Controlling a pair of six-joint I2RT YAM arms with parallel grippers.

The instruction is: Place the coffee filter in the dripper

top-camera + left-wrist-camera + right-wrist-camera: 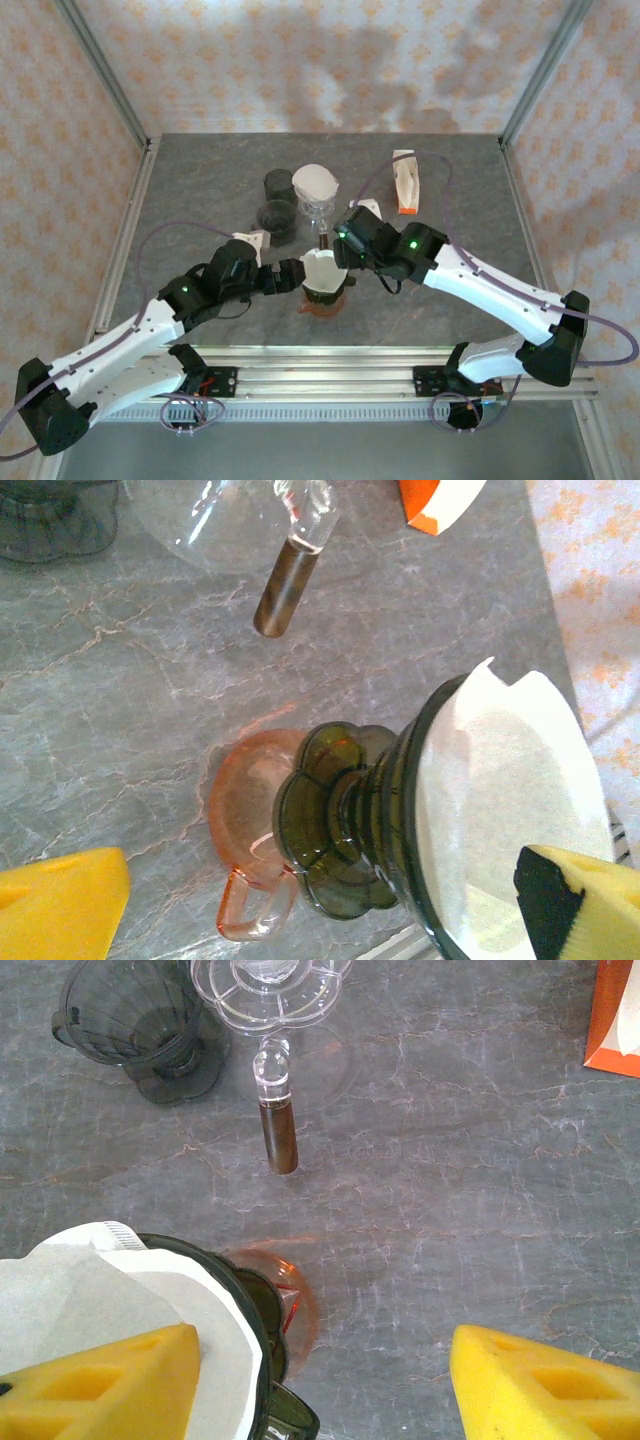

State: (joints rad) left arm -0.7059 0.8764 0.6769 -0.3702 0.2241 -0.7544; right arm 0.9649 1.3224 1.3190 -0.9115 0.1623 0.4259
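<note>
Left gripper (pixel 320 875) stands wide, holding nothing. Between its fingers we see the green dripper (pixel 340 820) with the coffee filter (pixel 510 790) already inside it, white paper lining the cone and rising past the rim. The black-padded finger (pixel 575 905) overlaps that rim, though we cannot tell whether it touches, and the other finger sits well off to the far side. The dripper looks tilted, with its flower-shaped base over an empty pink glass cup (pixel 245 810). The right gripper (pixel 322 1355) is also spread apart with bare table (pixel 480 1190) and the green dripper's edge in its gap. One of its fingers (pixel 110 1385) lies over the filter paper, and the dripper sits mostly beside it rather than between the two. Ahead of the right gripper are a clear glass dripper (pixel 270 985) with a brown handle (pixel 280 1138), and an empty dark dripper (pixel 135 1015) beside it. An orange and white box (pixel 615 1015) stands ahead of its free finger. Open stone surface lies between that finger and the box, and papered walls (pixel 330 60) close the table's far edge and sides.
</note>
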